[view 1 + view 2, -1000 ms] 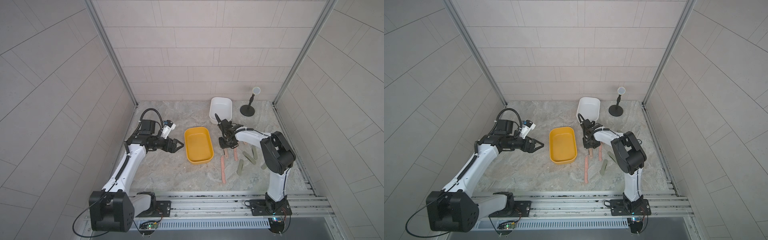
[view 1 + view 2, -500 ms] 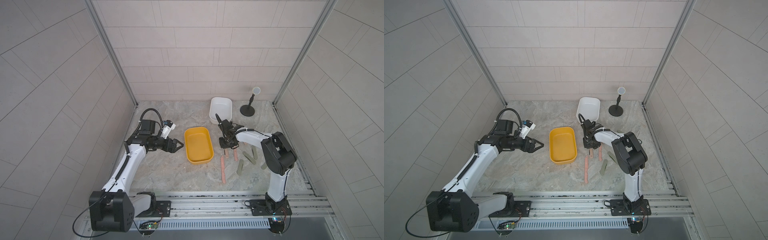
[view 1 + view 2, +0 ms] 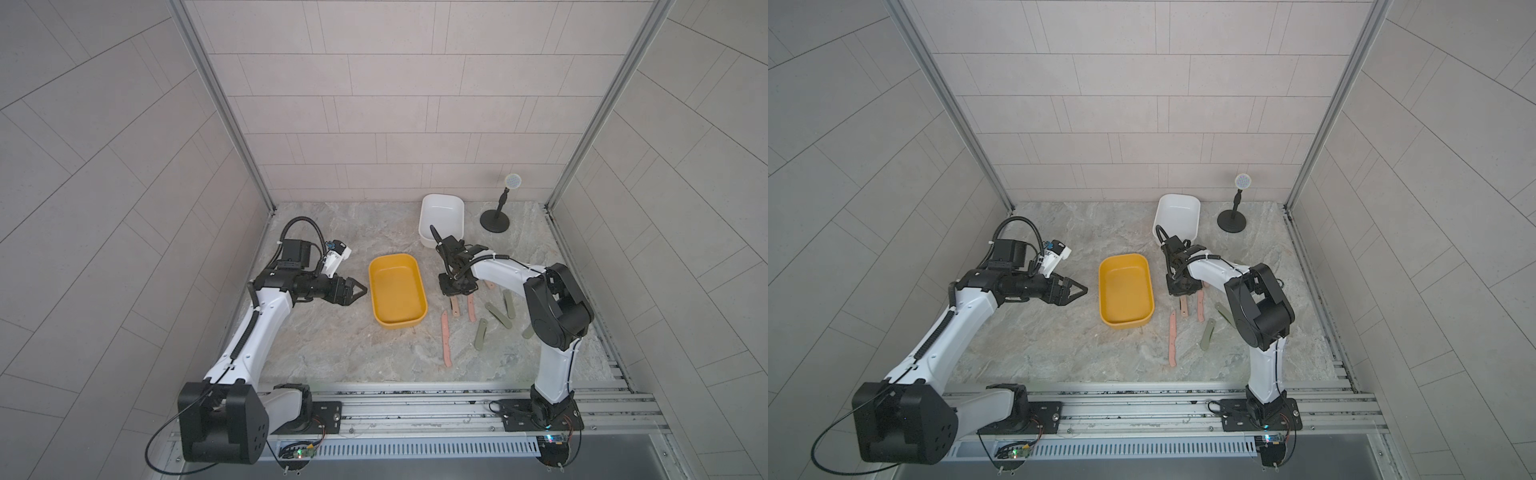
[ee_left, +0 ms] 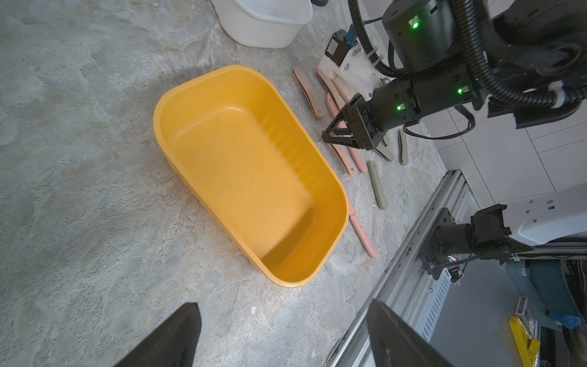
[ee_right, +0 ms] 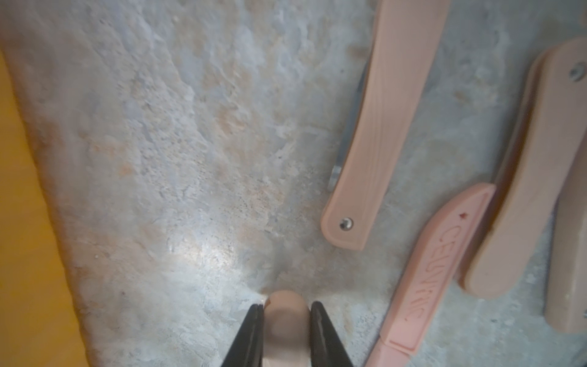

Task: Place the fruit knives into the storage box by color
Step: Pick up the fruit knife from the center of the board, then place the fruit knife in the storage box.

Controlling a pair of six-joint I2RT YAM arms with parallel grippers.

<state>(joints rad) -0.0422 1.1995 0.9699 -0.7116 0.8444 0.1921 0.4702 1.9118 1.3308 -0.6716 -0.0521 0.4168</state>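
My right gripper (image 5: 286, 313) is shut on the rounded end of a salmon-pink fruit knife (image 5: 286, 330), low over the stone table just right of the yellow storage box (image 3: 397, 291). In both top views this gripper (image 3: 456, 291) (image 3: 1182, 289) points down among the knives. More pink knives (image 5: 381, 127) (image 3: 446, 338) and grey-green knives (image 3: 481, 334) (image 3: 498, 315) lie flat to its right and front. My left gripper (image 3: 359, 289) (image 4: 286, 321) hangs open and empty left of the yellow box.
A white storage box (image 3: 441, 220) stands behind the right gripper. A black stand with a round head (image 3: 496, 212) is at the back right. Metal rails (image 3: 415, 409) run along the front edge. Tiled walls close in three sides.
My right gripper's jaws have closed onto the pink knife's end, with the arm shifting only slightly. The left arm has not moved.
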